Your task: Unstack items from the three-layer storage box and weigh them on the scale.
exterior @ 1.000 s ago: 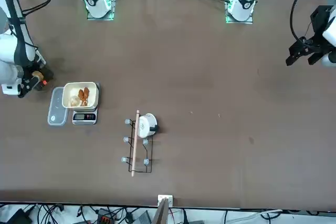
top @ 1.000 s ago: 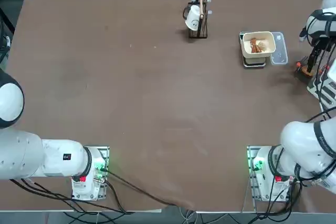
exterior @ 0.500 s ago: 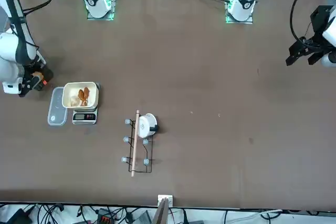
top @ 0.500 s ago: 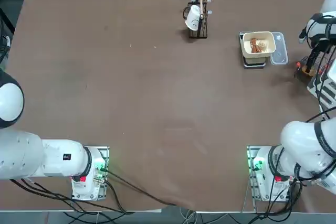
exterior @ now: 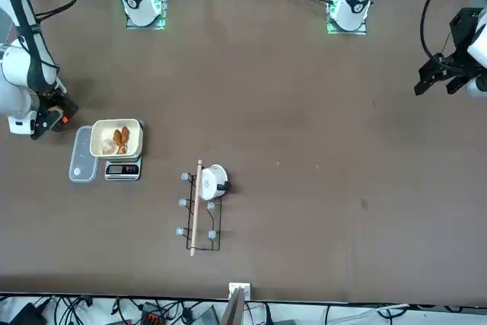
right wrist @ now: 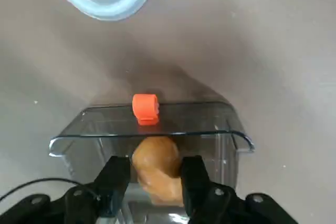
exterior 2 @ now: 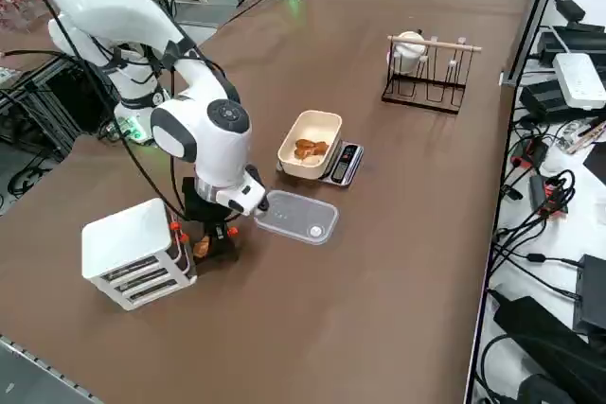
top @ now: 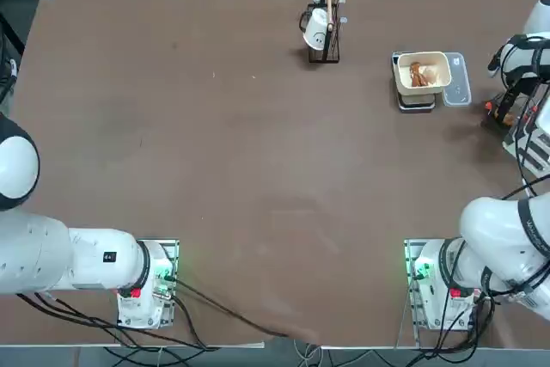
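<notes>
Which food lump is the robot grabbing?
The tan lump between the right end effector fingers, in the clear drawer; the others lie in the cream bowl.

Overhead and opposite front views share the scale (top: 417,100).

Item count: one white-grey three-tier storage box (exterior 2: 133,251); one flat dark-grey scale (exterior 2: 345,163) carrying one cream rounded-square bowl (exterior 2: 311,143); one clear rectangular plastic lid (exterior 2: 296,217); one black wire rack (exterior 2: 428,74) holding one white cup (exterior 2: 410,46).
</notes>
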Tool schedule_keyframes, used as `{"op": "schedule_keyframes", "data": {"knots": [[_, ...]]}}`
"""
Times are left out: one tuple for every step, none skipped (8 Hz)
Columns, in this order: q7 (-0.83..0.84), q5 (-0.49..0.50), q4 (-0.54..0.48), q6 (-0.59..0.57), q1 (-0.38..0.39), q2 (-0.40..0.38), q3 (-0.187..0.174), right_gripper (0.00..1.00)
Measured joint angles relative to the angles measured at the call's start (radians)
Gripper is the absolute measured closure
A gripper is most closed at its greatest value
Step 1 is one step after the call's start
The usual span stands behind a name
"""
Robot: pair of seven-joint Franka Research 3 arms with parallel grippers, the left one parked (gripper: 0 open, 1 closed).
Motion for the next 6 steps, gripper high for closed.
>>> {"op": "schedule_keyframes", "data": {"knots": [[0.0,-0.003,0.0,0.008,-0.007,0.007,0.0,0.38],[0.0,-0.006,-0.001,0.021,-0.011,0.011,0.0,0.38],[0.0,-0.013,-0.001,0.03,-0.014,0.012,-0.001,0.39],[0.0,-0.022,-0.002,0.037,-0.016,0.013,-0.004,0.41],[0.0,-0.024,-0.002,0.039,-0.017,0.011,-0.005,0.49],[0.002,-0.024,0.001,0.031,-0.018,0.009,-0.006,0.55]]}}
